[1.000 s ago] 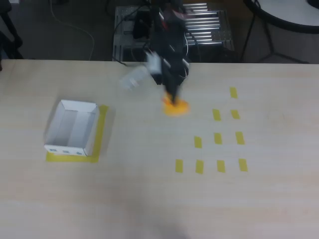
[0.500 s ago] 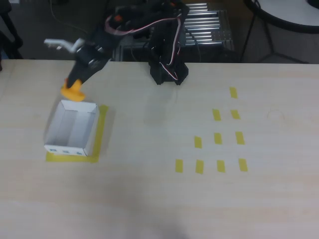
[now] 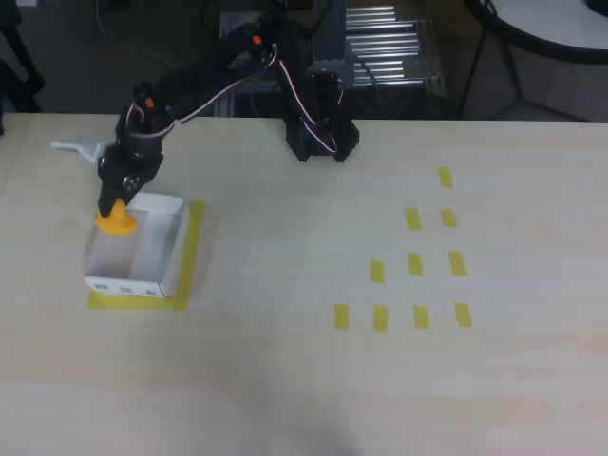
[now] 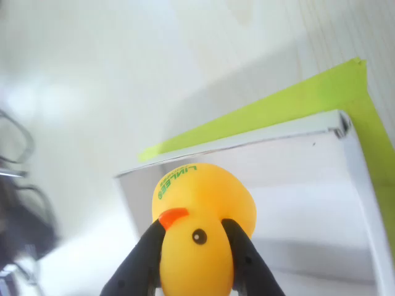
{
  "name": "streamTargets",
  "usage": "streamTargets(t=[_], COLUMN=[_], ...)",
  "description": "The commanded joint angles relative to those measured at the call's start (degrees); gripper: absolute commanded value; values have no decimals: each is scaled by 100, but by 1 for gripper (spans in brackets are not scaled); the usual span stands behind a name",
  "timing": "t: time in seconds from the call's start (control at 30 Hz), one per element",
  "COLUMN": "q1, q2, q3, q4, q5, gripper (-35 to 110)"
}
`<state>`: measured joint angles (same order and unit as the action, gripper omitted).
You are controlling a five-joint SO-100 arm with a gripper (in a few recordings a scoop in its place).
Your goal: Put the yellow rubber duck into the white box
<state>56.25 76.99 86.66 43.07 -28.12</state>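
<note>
Tool [image 3: 116, 211] clamped on the yellow rubber duck [image 3: 118, 221], seen in the overhead view at the upper left corner of the white box [image 3: 169, 249]; duck poised over that corner, overlapping the rim, contact with the box impossible to judge. In the wrist view, two black fingers [image 4: 143, 262] pressed against either side of the duck's [image 4: 200, 231] head, orange beak and one dark eye showing, green lettering on the rounded body; beneath it, the white box [image 4: 355, 179] with thin upright walls and pale floor. Box resting on a square of yellow tape [image 3: 193, 249], showing along its right and lower sides in the overhead view; small blue marks on the box's near wall. Black arm [image 3: 214, 71] reaching left from its base [image 3: 321, 141] at the far edge of the pale wooden surface [image 3: 304, 380]. Short yellow tape strips [image 3: 415, 264] in rows well to the right, apart from the box.
</note>
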Motion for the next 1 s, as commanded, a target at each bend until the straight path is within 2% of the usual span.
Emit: streamTargets(t=[0.0, 0.37, 0.47, 0.87, 0.97], q1=[-123, -545, -598, -633, -650], q2=[176, 158, 158, 158, 202], q3=[-229, 246, 422, 475, 439], q4=[-114, 79, 44, -26, -9], q5=[-668, -1635, -2065, -2197, -2145], gripper=[0, 1, 10, 31, 29])
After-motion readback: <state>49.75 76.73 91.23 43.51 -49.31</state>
